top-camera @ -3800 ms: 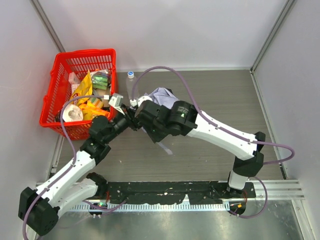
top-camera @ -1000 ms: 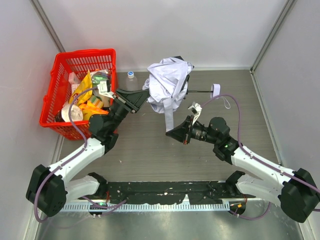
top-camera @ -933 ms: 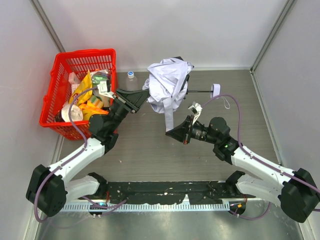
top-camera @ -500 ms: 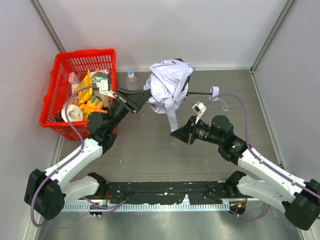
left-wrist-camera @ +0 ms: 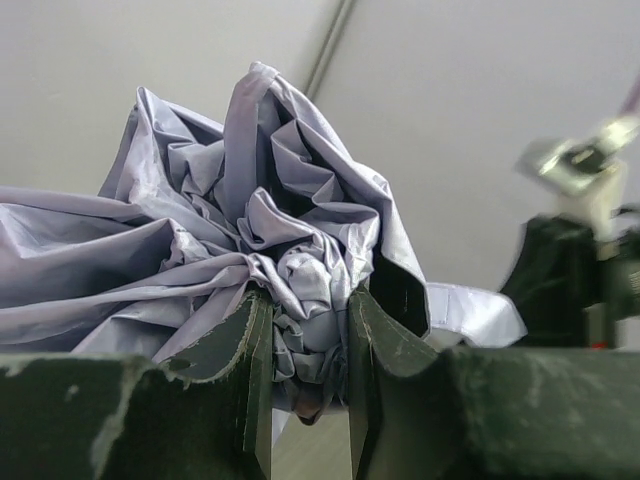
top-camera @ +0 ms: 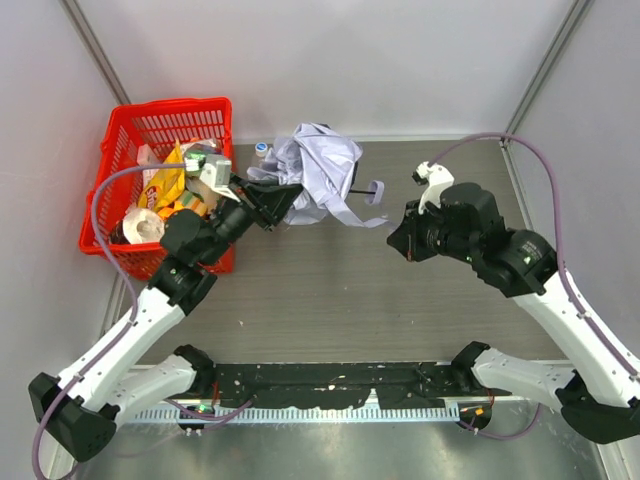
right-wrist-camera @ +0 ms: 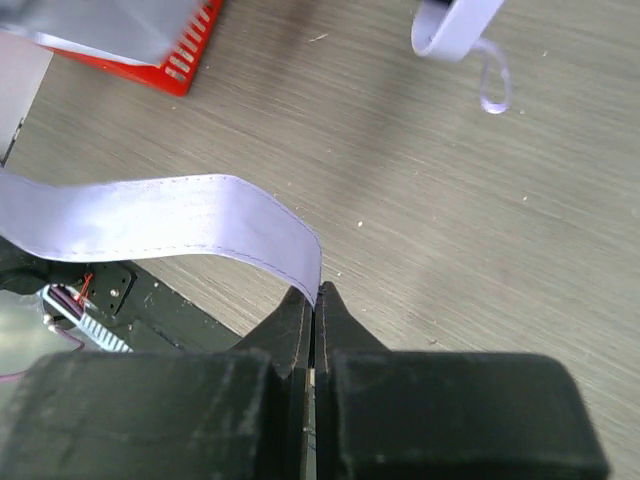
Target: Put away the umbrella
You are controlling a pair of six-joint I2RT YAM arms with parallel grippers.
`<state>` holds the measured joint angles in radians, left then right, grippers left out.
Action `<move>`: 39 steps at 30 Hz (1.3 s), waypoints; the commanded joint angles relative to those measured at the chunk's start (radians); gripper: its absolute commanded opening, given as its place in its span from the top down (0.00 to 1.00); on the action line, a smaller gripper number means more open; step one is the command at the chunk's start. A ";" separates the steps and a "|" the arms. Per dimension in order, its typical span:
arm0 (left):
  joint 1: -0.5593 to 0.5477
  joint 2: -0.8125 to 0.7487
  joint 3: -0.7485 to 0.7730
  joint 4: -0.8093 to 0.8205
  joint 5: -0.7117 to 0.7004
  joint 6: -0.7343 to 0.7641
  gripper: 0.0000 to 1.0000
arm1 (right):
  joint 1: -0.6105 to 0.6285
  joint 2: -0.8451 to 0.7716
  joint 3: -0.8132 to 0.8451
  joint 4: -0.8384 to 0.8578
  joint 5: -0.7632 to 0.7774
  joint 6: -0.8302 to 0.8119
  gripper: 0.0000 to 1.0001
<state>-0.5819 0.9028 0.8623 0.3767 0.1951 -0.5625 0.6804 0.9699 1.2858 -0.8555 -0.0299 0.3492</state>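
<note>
Left gripper (left-wrist-camera: 303, 310) pinches the umbrella canopy (left-wrist-camera: 200, 230); right gripper (right-wrist-camera: 314, 296) pinches its strap (right-wrist-camera: 160, 215).
Pulling the two apart could slip the thin strap free.

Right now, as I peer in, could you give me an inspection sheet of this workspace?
Surface: wood-grain table, no spills seen.
Job's things: umbrella bunched near the table's far edge, not yet put away; its strap stretched rightward.
Clutter: red basket of packets at far left; clear bottle beside the umbrella.
Grippers: left gripper shut on the umbrella; right gripper shut on the strap's end.
Cables: purple cables loop off both arms.
Surroundings: grey walls; nothing else seen.
</note>
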 commanded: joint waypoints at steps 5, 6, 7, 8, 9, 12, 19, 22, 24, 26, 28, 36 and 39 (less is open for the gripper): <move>-0.081 0.135 0.099 -0.108 -0.218 0.277 1.00 | 0.228 0.228 0.439 -0.206 0.118 -0.183 0.99; -0.081 0.155 0.109 -0.110 -0.230 0.265 1.00 | 0.302 0.277 0.464 -0.241 0.157 -0.191 0.99; -0.084 0.174 0.116 -0.114 -0.244 0.247 1.00 | 0.330 0.302 0.525 -0.260 0.220 -0.211 0.99; -0.084 0.189 0.122 -0.116 -0.250 0.231 1.00 | 0.373 0.358 0.555 -0.301 0.244 -0.216 0.99; -0.090 0.206 0.124 -0.108 -0.255 0.224 1.00 | 0.384 0.389 0.613 -0.315 0.269 -0.222 0.99; -0.113 0.248 0.126 -0.087 -0.253 0.208 1.00 | 0.401 0.467 0.691 -0.327 0.246 -0.239 0.99; -0.125 0.318 0.058 0.051 -0.142 0.024 1.00 | 0.410 0.585 0.787 -0.326 -0.003 -0.398 0.99; -0.127 0.358 0.034 0.140 -0.096 -0.100 1.00 | 0.438 0.665 0.845 -0.384 -0.036 -0.456 0.99; -0.127 0.389 0.024 0.203 -0.068 -0.186 1.00 | 0.447 0.704 0.848 -0.395 -0.028 -0.483 0.99; -0.131 0.419 0.032 0.237 -0.031 -0.256 1.00 | 0.447 0.719 0.851 -0.390 -0.004 -0.499 0.99; -0.139 0.441 0.037 0.274 0.004 -0.296 1.00 | 0.447 0.725 0.854 -0.398 0.092 -0.493 1.00; -0.141 0.397 -0.034 0.336 0.069 -0.260 1.00 | 0.406 0.560 0.723 -0.231 0.177 -0.365 0.99; -0.139 0.358 -0.118 0.451 0.102 -0.237 1.00 | 0.268 0.454 0.617 -0.084 -0.118 -0.300 0.99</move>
<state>-0.7200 1.3502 0.8101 0.5579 0.2291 -0.8112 1.0729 1.5970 1.9846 -1.1435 0.0753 -0.0479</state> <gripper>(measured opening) 0.295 0.032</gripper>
